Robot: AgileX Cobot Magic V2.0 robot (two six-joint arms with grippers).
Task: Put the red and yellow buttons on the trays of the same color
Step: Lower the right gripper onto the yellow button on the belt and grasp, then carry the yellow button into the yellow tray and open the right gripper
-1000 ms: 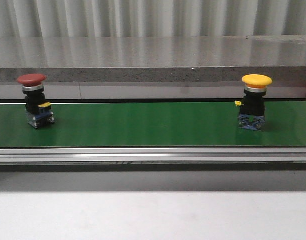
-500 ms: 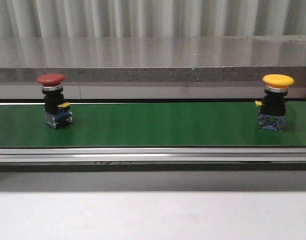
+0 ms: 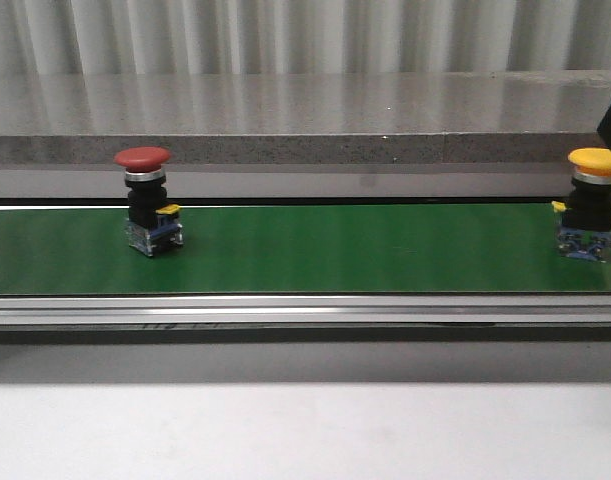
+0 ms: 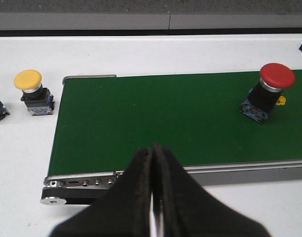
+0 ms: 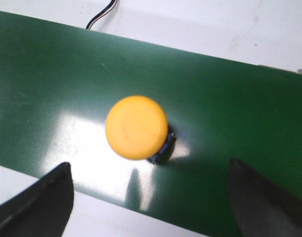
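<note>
Red mushroom-head push button [image 3: 145, 203] standing upright on green conveyor belt [image 3: 335, 250], toward belt's left end. Yellow mushroom-head push button [image 3: 590, 203] standing near belt's right end, right gripper [image 5: 151, 197] hovering directly above it, jaws spread wide. Left gripper [image 4: 153, 197] hanging over belt's near edge, jaws pressed together, gripping nothing.

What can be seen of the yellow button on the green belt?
The yellow button stands upright on the green conveyor belt, at its far right end in the front view. It has a glossy, rounded mushroom cap, a silver collar beneath, a black body with a small yellow tab on one side, and a bluish, clear-looking contact block at the base. Only the belt touches it. In the right wrist view, the cap sits between the spread fingers of the right hand, which is open and clear of it.
</note>
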